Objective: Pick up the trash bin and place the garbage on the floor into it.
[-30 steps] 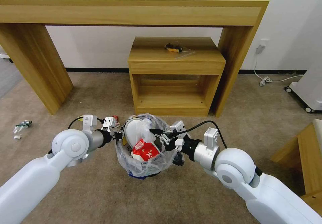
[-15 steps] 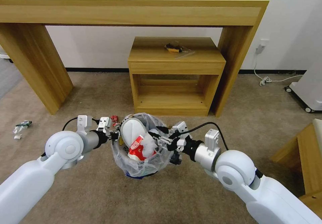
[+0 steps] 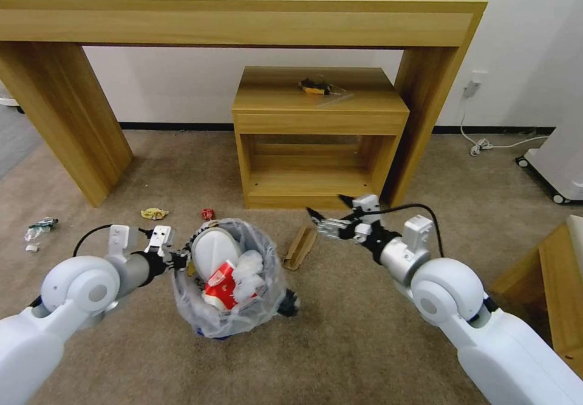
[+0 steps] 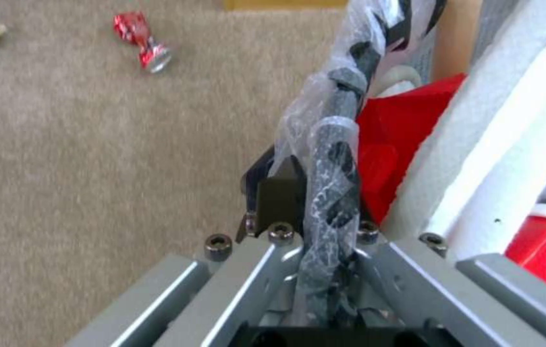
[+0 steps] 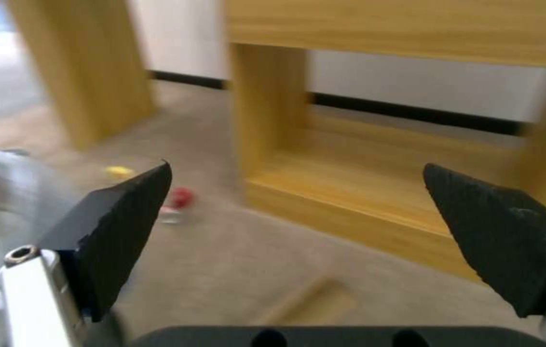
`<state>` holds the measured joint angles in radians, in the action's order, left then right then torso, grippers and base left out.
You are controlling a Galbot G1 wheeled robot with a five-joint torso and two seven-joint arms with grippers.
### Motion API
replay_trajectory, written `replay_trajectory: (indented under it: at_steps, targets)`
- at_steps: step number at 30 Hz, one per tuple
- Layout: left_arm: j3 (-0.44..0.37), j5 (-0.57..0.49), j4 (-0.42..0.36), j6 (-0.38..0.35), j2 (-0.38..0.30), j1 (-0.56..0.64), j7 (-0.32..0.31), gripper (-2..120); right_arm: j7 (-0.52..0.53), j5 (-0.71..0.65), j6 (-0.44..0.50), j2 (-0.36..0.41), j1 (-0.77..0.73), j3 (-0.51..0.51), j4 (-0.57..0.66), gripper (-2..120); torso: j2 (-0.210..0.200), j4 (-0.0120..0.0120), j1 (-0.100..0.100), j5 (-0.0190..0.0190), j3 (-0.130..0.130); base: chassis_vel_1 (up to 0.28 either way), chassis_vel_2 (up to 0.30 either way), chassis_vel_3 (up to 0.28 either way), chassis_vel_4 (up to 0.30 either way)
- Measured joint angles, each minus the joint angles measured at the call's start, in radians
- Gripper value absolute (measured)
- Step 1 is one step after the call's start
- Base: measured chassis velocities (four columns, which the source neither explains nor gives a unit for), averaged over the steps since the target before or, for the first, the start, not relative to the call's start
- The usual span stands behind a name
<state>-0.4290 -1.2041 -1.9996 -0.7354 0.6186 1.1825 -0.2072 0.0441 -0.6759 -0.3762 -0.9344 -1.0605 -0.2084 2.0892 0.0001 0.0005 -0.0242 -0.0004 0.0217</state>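
Head view: my left gripper (image 3: pixel 180 262) is clamped on the trash bin (image 3: pixel 228 289) rim, while my spread-open right gripper (image 3: pixel 330 214) hovers nearest the cardboard strip (image 3: pixel 300 246), angled lengthwise just beside the bin on the carpet (image 3: pixel 340 344).

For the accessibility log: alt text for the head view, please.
The left gripper grips the rim of the trash bin, which is stuffed with a white slipper and red wrappers. The right gripper is open above a cardboard strip on the beige floor.
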Motion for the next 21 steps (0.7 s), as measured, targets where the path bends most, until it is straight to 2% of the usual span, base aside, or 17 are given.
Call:
replay_trajectory:
  at_steps: [2, 3, 5, 6, 7, 8, 9, 12, 13, 16, 17, 21]
  targets:
    - [-0.025, 0.039, 0.017, 0.000, 0.009, 0.007, 0.055, 0, -0.003, 0.065, 0.038, -0.013, -0.103, -0.101, -0.005, 100, 0.000, -0.0002, 0.000, 0.0001, 0.000, 0.000, 0.000, 0.000, 0.000]
    - [-0.025, 0.039, 0.017, 0.000, 0.009, 0.007, 0.055, 0, -0.003, 0.065, 0.038, -0.013, -0.103, -0.101, -0.005, 100, 0.000, -0.0002, 0.000, 0.0001, 0.000, 0.000, 0.000, 0.000, 0.000]
    - [-0.048, 0.073, 0.030, 0.000, 0.015, 0.020, 0.106, 0, -0.022, 0.108, 0.065, -0.027, -0.183, -0.186, -0.007, 100, 0.000, -0.0016, 0.000, 0.0001, 0.000, 0.000, 0.000, 0.000, 0.000]
    - [-0.048, 0.073, 0.030, 0.000, 0.015, 0.020, 0.106, 0, -0.022, 0.108, 0.065, -0.027, -0.183, -0.186, -0.007, 100, 0.000, -0.0016, 0.000, 0.0001, 0.000, 0.000, 0.000, 0.000, 0.000]
    - [-0.088, 0.094, 0.034, 0.000, 0.020, 0.057, 0.136, 0, -0.042, 0.132, 0.084, -0.039, -0.235, -0.241, -0.010, 100, 0.000, -0.0021, 0.000, 0.0000, 0.000, 0.000, 0.000, 0.000, 0.000]
    - [-0.167, 0.124, 0.039, 0.000, 0.034, 0.134, 0.168, 0, -0.052, 0.151, 0.099, -0.059, -0.278, -0.288, -0.014, 100, 0.000, -0.0010, 0.000, 0.0001, 0.000, 0.000, 0.000, 0.000, 0.000]
    - [-0.167, 0.124, 0.039, 0.000, 0.034, 0.134, 0.168, 0, -0.052, 0.151, 0.099, -0.059, -0.278, -0.288, -0.014, 100, 0.000, -0.0010, 0.000, 0.0001, 0.000, 0.000, 0.000, 0.000, 0.000]
    - [-0.332, 0.206, 0.039, 0.000, 0.076, 0.283, 0.239, 0, -0.058, 0.193, 0.131, -0.109, -0.315, -0.319, -0.023, 100, 0.000, 0.0000, 0.000, 0.0000, 0.000, 0.000, 0.000, 0.000, 0.000]
    - [-0.332, 0.206, 0.039, 0.000, 0.076, 0.283, 0.239, 0, -0.058, 0.193, 0.131, -0.109, -0.315, -0.319, -0.023, 100, 0.000, 0.0000, 0.000, 0.0000, 0.000, 0.000, 0.000, 0.000, 0.000]
    - [-0.418, 0.237, 0.017, 0.000, 0.121, 0.376, 0.270, 0, -0.058, 0.238, 0.163, -0.161, -0.330, -0.320, -0.029, 100, 0.000, -0.0006, 0.000, -0.0001, 0.000, 0.000, 0.000, 0.000, 0.000]
    - [-0.418, 0.237, 0.017, 0.000, 0.121, 0.376, 0.270, 0, -0.058, 0.238, 0.163, -0.161, -0.330, -0.320, -0.029, 100, 0.000, -0.0006, 0.000, -0.0001, 0.000, 0.000, 0.000, 0.000, 0.000]
    - [-0.481, 0.293, 0.002, 0.000, 0.171, 0.453, 0.322, 0, -0.057, 0.287, 0.195, -0.218, -0.346, -0.321, -0.035, 100, 0.000, -0.0005, 0.000, -0.0001, 0.000, 0.000, 0.000, 0.000, 0.000]
